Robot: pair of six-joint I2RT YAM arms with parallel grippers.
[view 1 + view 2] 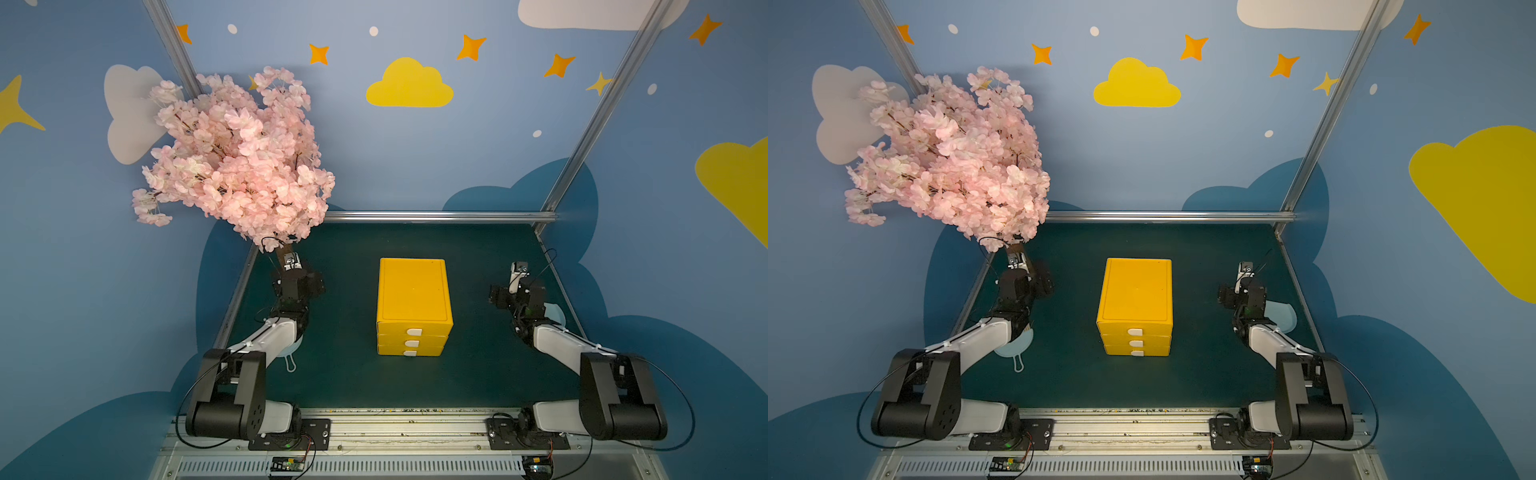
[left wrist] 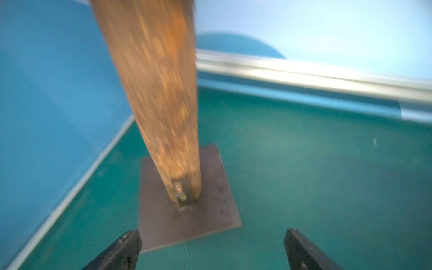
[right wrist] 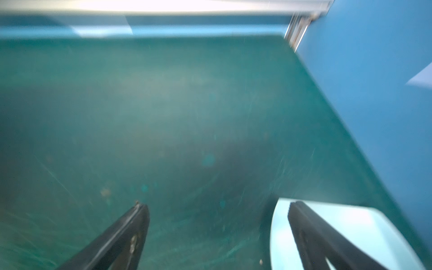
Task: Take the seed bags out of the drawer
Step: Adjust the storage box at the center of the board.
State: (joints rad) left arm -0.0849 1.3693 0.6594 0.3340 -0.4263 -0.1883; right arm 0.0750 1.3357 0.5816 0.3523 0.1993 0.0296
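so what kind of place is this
Likely a robot test booth styled as a nursery: cloud-and-star walls, a fake blossom tree, a yellow drawer unit on a green tabletop.

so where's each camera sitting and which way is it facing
top views: high over the front edge, looking down and back at the yellow plastic three-drawer cabinet; the left arm and right arm show.
left wrist: on the left arm, facing the brown wooden trunk on its dark square base plate; open left tool shows.
right wrist: on the right arm, facing the dark green table mat; open right tool shows.
shared: the pale blue plastic dustpan, in the right wrist view and both top views.
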